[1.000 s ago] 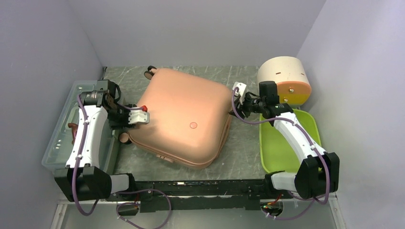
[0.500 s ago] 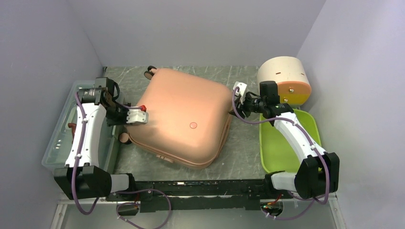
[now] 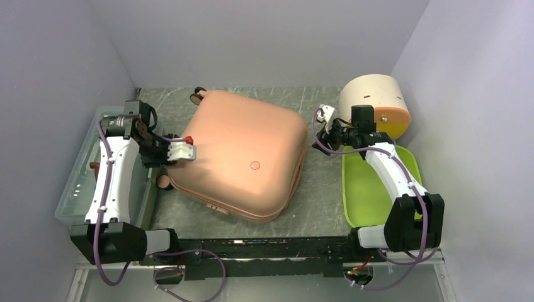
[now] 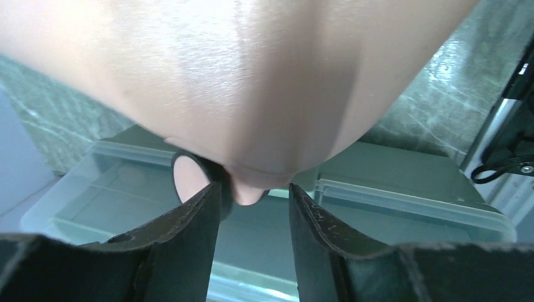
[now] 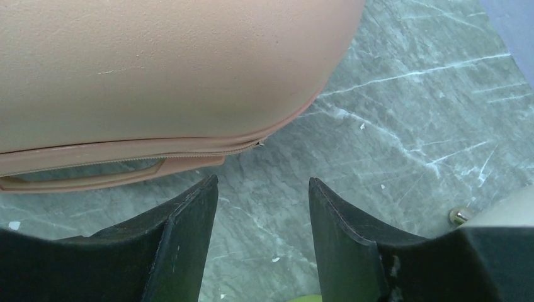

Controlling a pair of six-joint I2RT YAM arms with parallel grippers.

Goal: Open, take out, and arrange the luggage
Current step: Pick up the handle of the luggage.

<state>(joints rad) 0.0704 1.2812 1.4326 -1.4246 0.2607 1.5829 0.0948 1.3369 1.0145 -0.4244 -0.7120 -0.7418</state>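
Luggage (image 3: 242, 157) lies shut and flat on the table (image 3: 321, 201), between clear bin (image 3: 79, 189) and green tray (image 3: 362, 195). We judge opening to be the step in hand, not yet done.

Left gripper (image 4: 252, 189) has its jaws apart, straddling a corner nub beside a wheel (image 4: 189, 179), unclamped. Right gripper (image 5: 263, 182) has its jaws apart and empty, and hangs just beside the zipper seam (image 5: 189, 150).

The next move calls for finding the zip pull, which we cannot see. Only the right wrist view shows the seam up close, and only the overhead view shows both flanks.
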